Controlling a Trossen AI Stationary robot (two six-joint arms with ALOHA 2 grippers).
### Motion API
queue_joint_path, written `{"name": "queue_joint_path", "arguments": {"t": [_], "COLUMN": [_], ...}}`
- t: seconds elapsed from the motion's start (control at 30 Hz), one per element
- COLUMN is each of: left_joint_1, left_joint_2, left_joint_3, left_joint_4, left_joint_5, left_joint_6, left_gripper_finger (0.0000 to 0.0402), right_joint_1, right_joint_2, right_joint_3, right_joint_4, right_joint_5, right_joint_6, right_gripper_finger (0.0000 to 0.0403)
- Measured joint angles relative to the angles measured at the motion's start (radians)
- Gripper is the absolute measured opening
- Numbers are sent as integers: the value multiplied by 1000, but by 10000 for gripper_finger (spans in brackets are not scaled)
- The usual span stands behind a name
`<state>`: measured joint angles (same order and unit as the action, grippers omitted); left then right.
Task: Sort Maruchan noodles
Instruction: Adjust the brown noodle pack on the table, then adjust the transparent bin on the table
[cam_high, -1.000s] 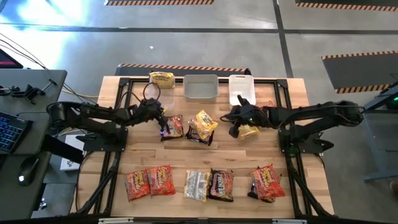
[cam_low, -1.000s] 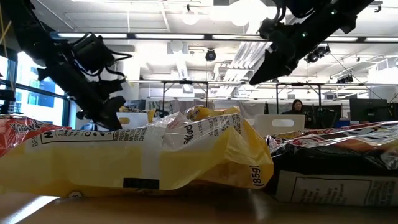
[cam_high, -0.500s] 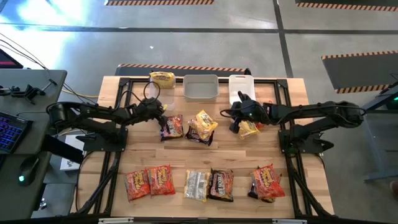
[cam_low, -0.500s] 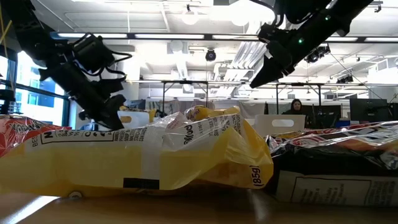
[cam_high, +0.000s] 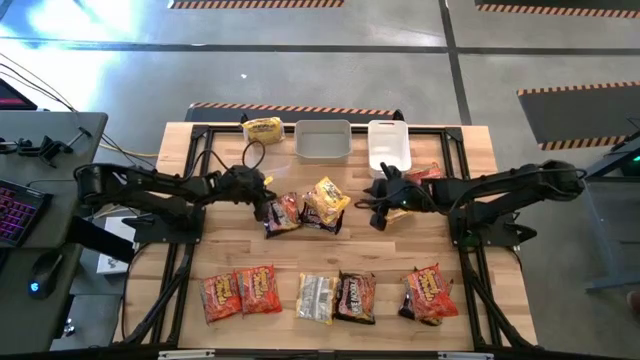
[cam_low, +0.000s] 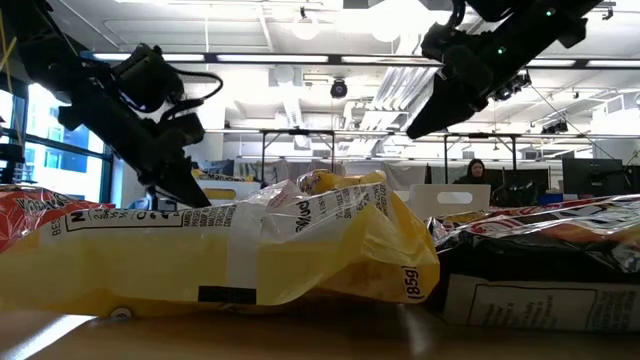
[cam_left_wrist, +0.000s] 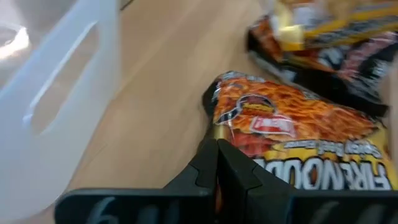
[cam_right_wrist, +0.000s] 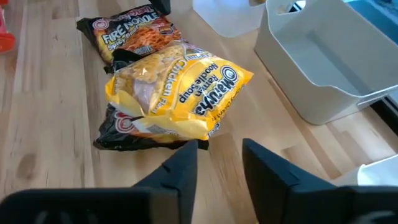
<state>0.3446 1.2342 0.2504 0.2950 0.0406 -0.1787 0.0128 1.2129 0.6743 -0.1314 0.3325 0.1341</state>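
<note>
My left gripper (cam_high: 268, 205) was closed beside the dark packet (cam_high: 283, 212) mid-worktop (cam_high: 400, 260), whose long axis ran roughly across the worktop. My right gripper (cam_high: 377, 208) hung parted and empty near the yellow packet (cam_high: 326, 198) lying diagonally on another dark one.

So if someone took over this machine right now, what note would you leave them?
Left end effector: shut, at the edge of the Fire Noodle packet; grip unclear.
Right end effector: open, empty, facing the yellow chicken packet.
Six packets line the near edge; another yellow packet lies by the tubs.
Done: little. Left: nearly all the sorting.
</note>
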Motion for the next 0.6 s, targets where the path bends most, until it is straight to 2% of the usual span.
{"name": "queue_joint_path", "arguments": {"t": [0.17,0.33,0.43,0.6], "left_joint_1": [-2,24,35,50], "left_joint_2": [-20,-19,-19,-19], "left_joint_3": [0,0,0,0], "left_joint_4": [-13,-88,-112,-129], "left_joint_5": [-67,-268,-356,-385], "left_joint_6": [15,-5,-25,-42], "left_gripper_finger": [0,0,0,0], "right_joint_1": [13,13,13,13], "right_joint_2": [0,0,0,0], "right_joint_3": [0,0,0,0], "right_joint_4": [0,1,1,1], "right_joint_5": [34,35,35,35], "right_joint_6": [0,-1,-3,-3], "right_gripper_finger": [135,135,135,135]}}
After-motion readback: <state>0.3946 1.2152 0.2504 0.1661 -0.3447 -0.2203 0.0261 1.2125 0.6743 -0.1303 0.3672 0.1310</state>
